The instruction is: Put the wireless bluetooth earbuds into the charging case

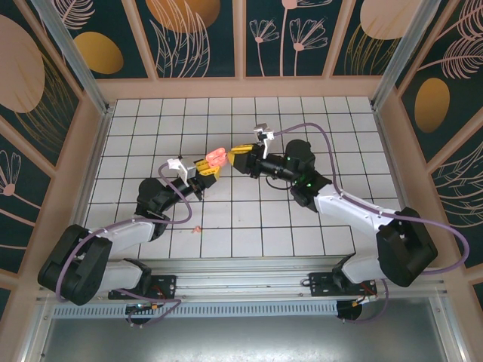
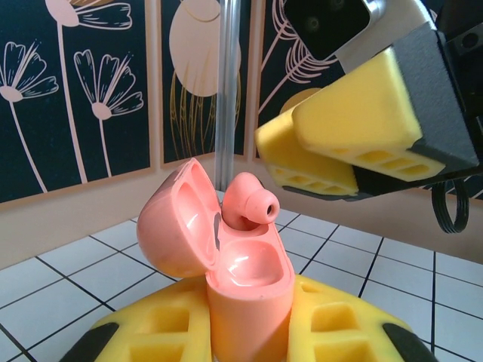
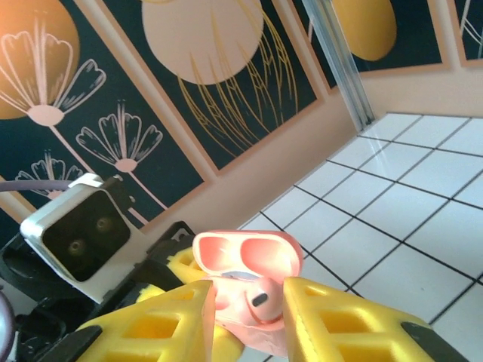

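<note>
**Open case held aloft, one earbud partly seated**

The left pincer [image 2: 246, 326] is clamped on the lower body of the pink case [image 2: 249, 298], holding it upright above the worktop [image 1: 302, 226] with its hinged lid [image 2: 175, 226] thrown back. One earbud [image 2: 249, 204] sits in the far well, beside the hinge, its tip poking up above the rim; it looks not fully home. The near well [image 2: 253, 264] appears empty and glossy. A second earbud [image 1: 198, 228] lies on the tiles near the left arm, well apart from the case. The right pincer [image 1: 241, 151] hangs just above and beside the case with only a narrow gap between its pads, gripping nothing.

Handling, as judged: the earbuds are very light, hard, smooth and rounded, so they are likely to slip or pop out of foam pads. The loose one is best pinched across its bulbous body, stem pointing down toward the well. The case is rigid but slick; grip its base, never the lid, whose hinge is probably the weak point.
</note>
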Robot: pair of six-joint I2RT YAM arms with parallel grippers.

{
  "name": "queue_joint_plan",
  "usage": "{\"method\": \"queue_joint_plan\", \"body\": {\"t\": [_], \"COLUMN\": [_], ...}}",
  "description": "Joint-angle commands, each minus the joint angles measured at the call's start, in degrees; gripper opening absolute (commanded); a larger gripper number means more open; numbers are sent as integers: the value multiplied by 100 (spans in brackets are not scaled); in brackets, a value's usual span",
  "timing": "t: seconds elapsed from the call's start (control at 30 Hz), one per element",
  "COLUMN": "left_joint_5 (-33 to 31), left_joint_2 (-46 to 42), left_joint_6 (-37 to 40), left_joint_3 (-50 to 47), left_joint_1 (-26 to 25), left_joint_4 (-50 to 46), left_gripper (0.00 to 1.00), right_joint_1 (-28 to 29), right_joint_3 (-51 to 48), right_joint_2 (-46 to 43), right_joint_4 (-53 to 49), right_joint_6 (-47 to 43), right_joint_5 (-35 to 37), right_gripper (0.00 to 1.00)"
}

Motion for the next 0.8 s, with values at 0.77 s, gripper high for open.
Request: {"method": "queue_joint_plan", "body": {"t": [0.77], "left_joint_5": [137], "left_joint_2": [-81], "left_joint_6": [20], "left_joint_3": [261], "left_joint_1": [-36], "left_joint_4": [73], "left_gripper": [15], "right_joint_1": [254], "right_joint_3": [709], "right_joint_2": [401], "right_joint_4": [-699], "right_joint_6": [-592], "right_joint_5": [93], "right_gripper": [29]}}
